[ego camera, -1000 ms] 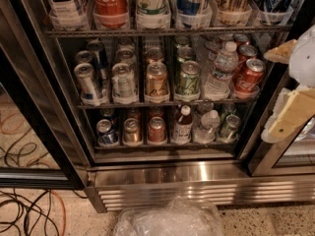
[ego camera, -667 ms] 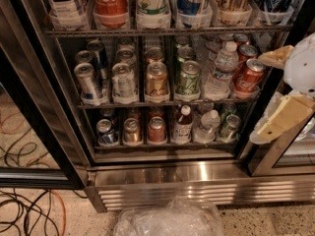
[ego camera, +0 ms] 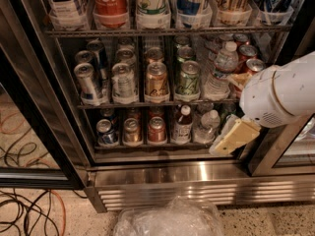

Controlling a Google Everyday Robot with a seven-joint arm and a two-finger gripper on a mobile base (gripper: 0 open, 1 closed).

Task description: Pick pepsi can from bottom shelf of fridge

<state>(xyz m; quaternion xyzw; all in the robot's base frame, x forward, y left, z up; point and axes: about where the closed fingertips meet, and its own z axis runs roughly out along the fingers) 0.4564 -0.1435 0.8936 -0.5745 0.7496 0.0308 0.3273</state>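
Observation:
The fridge (ego camera: 197, 178) stands open in front of me, with wire shelves and a shiny steel slatted base. The pepsi can (ego camera: 106, 132), dark blue with a silver top, stands at the left end of the bottom shelf (ego camera: 147, 145). My gripper (ego camera: 232, 138), cream-coloured under the white arm (ego camera: 283, 92), hangs in front of the right end of the bottom shelf, well to the right of the pepsi can and apart from it. It holds nothing that I can see.
Next to the pepsi can stand a copper-brown can (ego camera: 132, 131), a red can (ego camera: 157, 130), a white-capped bottle (ego camera: 183, 125) and a water bottle (ego camera: 208, 127). Taller cans fill the middle shelf (ego camera: 147, 103). Cables (ego camera: 27, 213) lie on the floor at left, a clear plastic bag (ego camera: 167, 220) below.
My arm and gripper have come in from the right edge, moving left and down to the right end of the bottom shelf. The cans have not moved.

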